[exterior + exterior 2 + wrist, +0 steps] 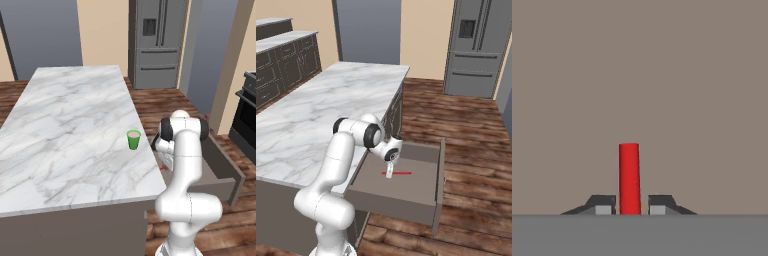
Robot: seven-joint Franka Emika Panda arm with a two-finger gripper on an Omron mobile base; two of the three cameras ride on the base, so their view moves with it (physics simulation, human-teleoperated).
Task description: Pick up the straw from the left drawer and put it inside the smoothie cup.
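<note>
Since the jaws (630, 210) have closed to a narrow gap about the straw (397, 173), lying flat in the open drawer (439, 172) at five o'clock of the cup (133, 139), an off-centre hold could let it swing or slip when lifted.

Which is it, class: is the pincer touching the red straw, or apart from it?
Cannot tell. In the hand view the pincer flanks the straw, with thin pale slivers beside it.
</note>
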